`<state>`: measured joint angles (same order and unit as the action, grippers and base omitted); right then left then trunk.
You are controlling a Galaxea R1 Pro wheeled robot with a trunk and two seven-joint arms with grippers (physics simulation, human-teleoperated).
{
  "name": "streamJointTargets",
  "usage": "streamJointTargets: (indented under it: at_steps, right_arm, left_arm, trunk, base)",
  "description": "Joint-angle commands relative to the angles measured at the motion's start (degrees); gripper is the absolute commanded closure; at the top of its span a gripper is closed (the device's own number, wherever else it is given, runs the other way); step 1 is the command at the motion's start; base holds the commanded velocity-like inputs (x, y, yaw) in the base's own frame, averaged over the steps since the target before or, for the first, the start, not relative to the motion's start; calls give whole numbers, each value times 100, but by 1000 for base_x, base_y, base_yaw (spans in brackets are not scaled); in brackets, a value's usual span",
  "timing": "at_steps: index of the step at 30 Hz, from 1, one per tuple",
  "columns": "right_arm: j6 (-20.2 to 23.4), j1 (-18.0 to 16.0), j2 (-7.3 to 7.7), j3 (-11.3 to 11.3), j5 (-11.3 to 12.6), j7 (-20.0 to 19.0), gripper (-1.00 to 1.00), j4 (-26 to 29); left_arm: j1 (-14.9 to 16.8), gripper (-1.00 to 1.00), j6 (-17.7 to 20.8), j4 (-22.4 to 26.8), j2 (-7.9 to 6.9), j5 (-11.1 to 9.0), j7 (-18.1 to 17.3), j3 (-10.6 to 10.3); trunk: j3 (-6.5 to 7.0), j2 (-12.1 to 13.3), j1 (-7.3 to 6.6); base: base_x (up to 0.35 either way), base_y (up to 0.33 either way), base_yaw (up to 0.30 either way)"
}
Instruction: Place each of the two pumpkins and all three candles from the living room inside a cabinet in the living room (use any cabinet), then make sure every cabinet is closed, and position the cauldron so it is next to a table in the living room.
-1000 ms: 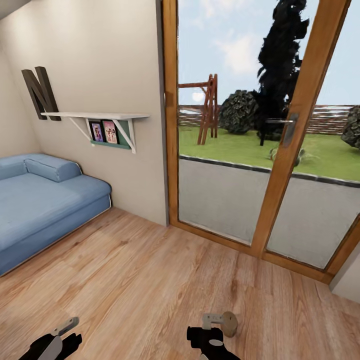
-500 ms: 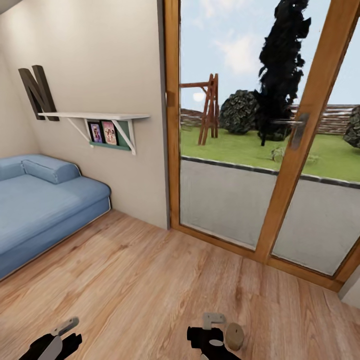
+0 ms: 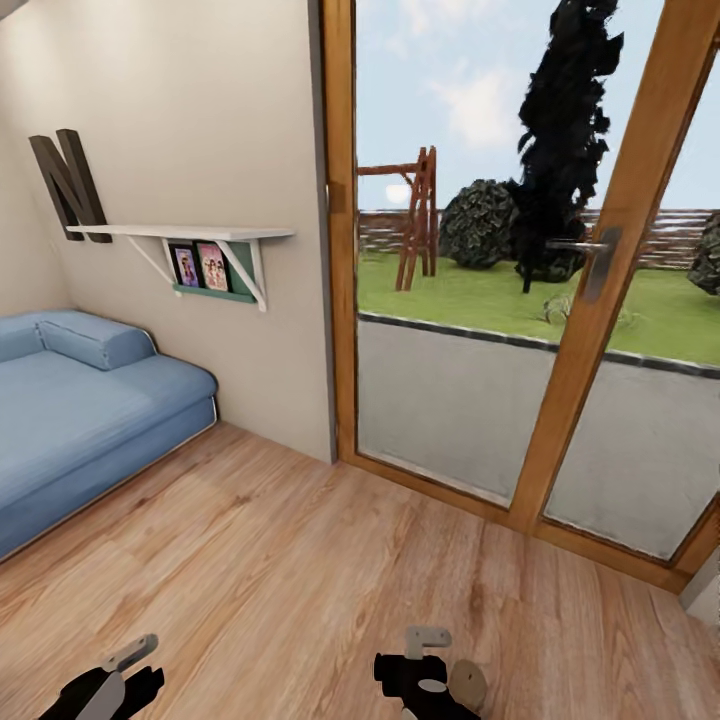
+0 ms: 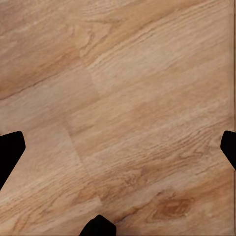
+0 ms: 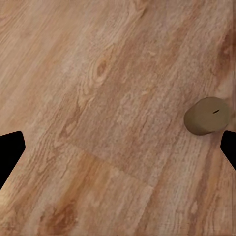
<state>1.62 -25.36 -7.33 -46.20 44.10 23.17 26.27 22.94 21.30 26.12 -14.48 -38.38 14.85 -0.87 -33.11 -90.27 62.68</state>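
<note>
Both jaws spread wide, gripping nothing. Left gripper (image 4: 118, 147) and right gripper (image 5: 118, 142) point down at wood plank floor (image 3: 300, 560). Candle (image 5: 206, 115), small brownish-grey cylinder, lies on its side on floor just beside right gripper's fingertip (image 5: 228, 147); in head view candle (image 3: 467, 683) sits close by right gripper (image 3: 425, 665). Blue sofa (image 3: 90, 420) at left wall. Glass door (image 3: 520, 300) with wooden frame ahead, garden beyond.

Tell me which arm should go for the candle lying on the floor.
The right one, probably. The candle lies on the wooden floor just beside the right gripper, and it shows by one fingertip in the right wrist view. The left gripper sits far off, over bare boards.
</note>
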Motion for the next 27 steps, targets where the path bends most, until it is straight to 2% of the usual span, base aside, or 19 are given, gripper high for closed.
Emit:
streamJointTargets:
  at_steps: [1,12,14,16,17,19,21,27]
  right_arm:
    - [16,-9,8,-47,28,47,-100,10]
    - [17,-9,27,-26,78,49,-100,14]
    - [24,-11,29,-5,89,54,-100,17]
    - [36,-8,31,8,96,55,-100,21]
    - [71,-10,30,21,100,61,-100,26]
    - [79,-9,30,22,104,63,-100,25]
    - [86,-11,30,23,106,64,-100,26]
    - [103,-10,31,46,120,66,-100,27]
  left_arm:
    - [0,-100,24,16,-2,-55,45,-8]
    - [3,-100,67,126,-14,-65,-40,-59]
    - [1,-100,246,503,-24,-74,-177,-77]
    - [3,-100,1025,1335,-44,-85,-229,-82]
    - [1,-100,2798,3122,-82,-76,-219,-25]
    - [0,-100,3161,3666,-87,-85,-214,1]
    - [0,-100,3329,3951,-79,-110,-216,53]
    - [0,-100,3442,4150,-57,-133,-223,127]
  trunk:
    - [-6,-3,0]
    - [-6,-3,0]
    - [-6,-3,0]
    - [-6,-3,0]
    - [-24,-43,22]
    - [-60,-123,66]
    - [-96,-204,110]
    - [-203,-444,241]
  base:
    - [11,-196,0]
    - [64,-63,0]
    - [8,-7,0]
    - [3,-2,0]
    - [0,0,0]
    - [0,0,-93]
    - [0,0,-203]
    - [0,0,-262]
